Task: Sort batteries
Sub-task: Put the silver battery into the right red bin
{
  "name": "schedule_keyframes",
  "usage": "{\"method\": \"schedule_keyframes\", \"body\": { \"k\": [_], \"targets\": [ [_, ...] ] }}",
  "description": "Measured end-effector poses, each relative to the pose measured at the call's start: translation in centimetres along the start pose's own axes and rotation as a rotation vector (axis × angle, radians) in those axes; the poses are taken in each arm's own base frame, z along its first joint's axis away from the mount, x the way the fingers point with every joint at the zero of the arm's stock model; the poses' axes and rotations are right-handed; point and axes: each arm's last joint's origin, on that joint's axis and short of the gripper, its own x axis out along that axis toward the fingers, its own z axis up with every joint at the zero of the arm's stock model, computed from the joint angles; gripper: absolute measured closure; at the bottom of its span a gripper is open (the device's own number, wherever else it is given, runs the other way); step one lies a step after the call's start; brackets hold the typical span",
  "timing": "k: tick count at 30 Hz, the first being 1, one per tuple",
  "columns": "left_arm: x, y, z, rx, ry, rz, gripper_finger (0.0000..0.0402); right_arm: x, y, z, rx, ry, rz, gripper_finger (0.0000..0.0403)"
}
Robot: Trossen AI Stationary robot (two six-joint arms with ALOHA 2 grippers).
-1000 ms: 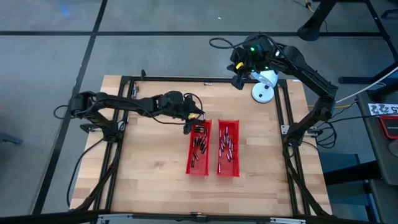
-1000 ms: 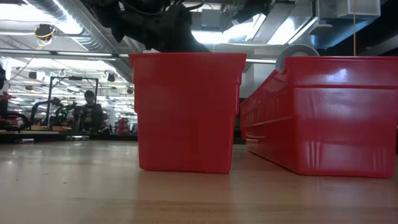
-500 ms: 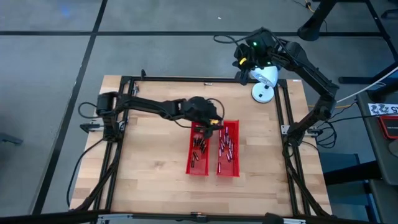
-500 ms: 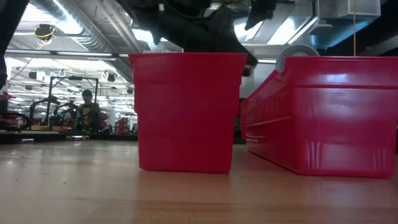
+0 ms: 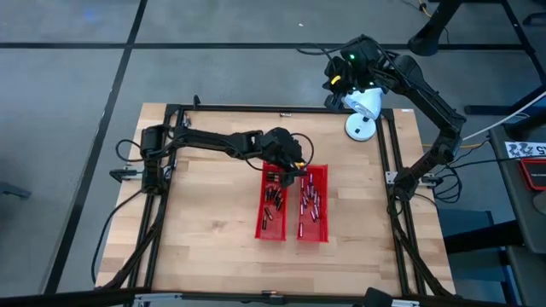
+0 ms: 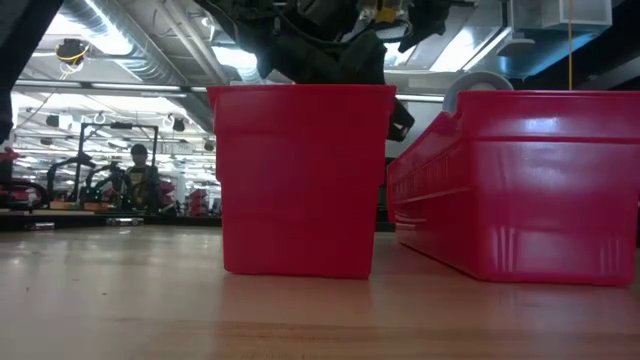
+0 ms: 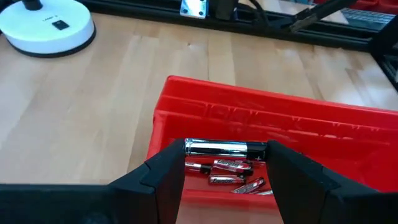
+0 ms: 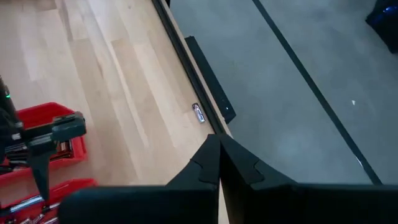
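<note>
- The left gripper is pinching a silvery battery crosswise over the right red tray, just past table centre.
- The right gripper, fingers pressed together, is waiting at one o'clock, beyond the table.

We can read no text; the dark label on the white round base is too small.

2 red trays, silvery-and-dark batteries, white round base, pale wooden table.
</note>
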Motion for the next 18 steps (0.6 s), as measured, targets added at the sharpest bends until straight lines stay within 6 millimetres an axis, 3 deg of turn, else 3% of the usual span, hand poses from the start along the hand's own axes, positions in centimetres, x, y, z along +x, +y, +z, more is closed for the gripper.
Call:
{"method": "schedule_keyframes", "body": {
  "k": [9,18],
  "targets": [
    [0.1,-0.9,0.2,0.085,-0.022,-0.056,0.0163,0.0,0.0,0.0,0.054,0.0,0.0,0.0398],
    [-1.1,0.3,0.7,0.169,-0.029,-0.11,0.0123,0.0,0.0,0.0,0.128,0.001,0.0,0.0398]
  ]
}}
